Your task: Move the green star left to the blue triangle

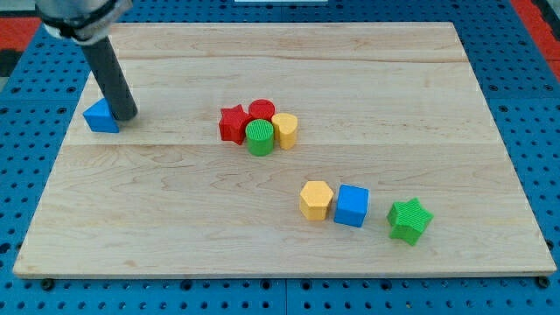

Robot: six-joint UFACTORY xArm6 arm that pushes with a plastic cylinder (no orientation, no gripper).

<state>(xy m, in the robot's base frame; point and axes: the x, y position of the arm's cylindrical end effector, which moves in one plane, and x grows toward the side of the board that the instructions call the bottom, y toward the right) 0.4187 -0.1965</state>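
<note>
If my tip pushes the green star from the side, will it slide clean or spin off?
The green star sits flat and squat, so it probably slides rather than tips. Its pointed outline likely lets it rotate off my tip. The blue cube just beside it, on the view's left, may catch it.

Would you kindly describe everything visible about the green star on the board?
The green star is a small chunky block with stubby points, matte and seemingly plastic, lying flat near the view's bottom right of the wooden board. Nothing touches it; the blue cube sits just to its left across a small gap. My tip is far off, beside the blue triangle.
</note>
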